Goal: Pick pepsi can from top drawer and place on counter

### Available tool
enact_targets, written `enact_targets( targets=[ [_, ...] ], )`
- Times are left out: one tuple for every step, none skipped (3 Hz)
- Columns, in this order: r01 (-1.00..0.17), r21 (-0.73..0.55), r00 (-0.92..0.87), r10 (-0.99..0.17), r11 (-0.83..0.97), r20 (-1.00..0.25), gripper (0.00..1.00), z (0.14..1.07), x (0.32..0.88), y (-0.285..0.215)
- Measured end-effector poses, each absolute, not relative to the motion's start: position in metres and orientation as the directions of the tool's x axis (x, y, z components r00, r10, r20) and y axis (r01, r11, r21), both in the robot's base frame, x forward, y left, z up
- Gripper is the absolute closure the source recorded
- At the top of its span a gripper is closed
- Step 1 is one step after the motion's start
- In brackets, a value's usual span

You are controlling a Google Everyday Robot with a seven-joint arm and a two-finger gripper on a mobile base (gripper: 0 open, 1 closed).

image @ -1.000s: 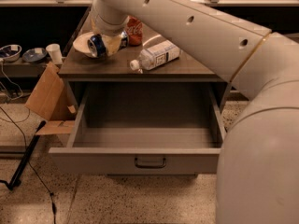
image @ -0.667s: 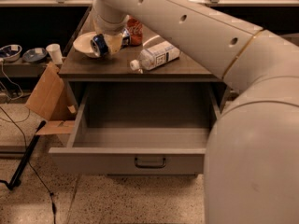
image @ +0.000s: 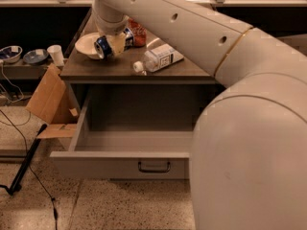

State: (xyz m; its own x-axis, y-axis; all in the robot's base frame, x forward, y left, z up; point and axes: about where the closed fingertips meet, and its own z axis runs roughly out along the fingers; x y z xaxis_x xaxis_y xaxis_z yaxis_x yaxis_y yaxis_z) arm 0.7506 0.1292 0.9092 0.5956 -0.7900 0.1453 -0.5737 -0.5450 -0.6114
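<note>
The pepsi can (image: pixel 102 46), blue with a silver end, is tilted on its side in my gripper (image: pixel 111 45), which is opening just above the left part of the counter (image: pixel 103 70). The can hangs over the edge of a white bowl (image: pixel 85 44). The top drawer (image: pixel 115 166) stands pulled out below the counter, with its dark handle (image: pixel 154 167) on the front panel. The part of its inside that shows holds nothing. My large white arm hides the drawer's right side.
A clear plastic bottle (image: pixel 159 59) lies on its side at the middle of the counter. A red can (image: pixel 137 32) stands behind the gripper. A cardboard box (image: pixel 48 102) and black cables (image: pixel 24 164) lie left of the cabinet. Bowls and a cup (image: pixel 56 54) sit on a low shelf at far left.
My arm's near segment has swung left and now covers the drawer's right side. The gripper with the can has stayed over the bowl area of the counter.
</note>
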Motion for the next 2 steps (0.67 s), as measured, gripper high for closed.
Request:
enact_targets(
  targets=[
    [-0.577,-0.593,0.599,-0.785,-0.561,0.160,0.77,0.9050,0.7509,0.1295],
    [-0.583,-0.575,0.603,-0.780,-0.574,0.167,0.69,0.8990,0.7511,0.1283]
  ],
)
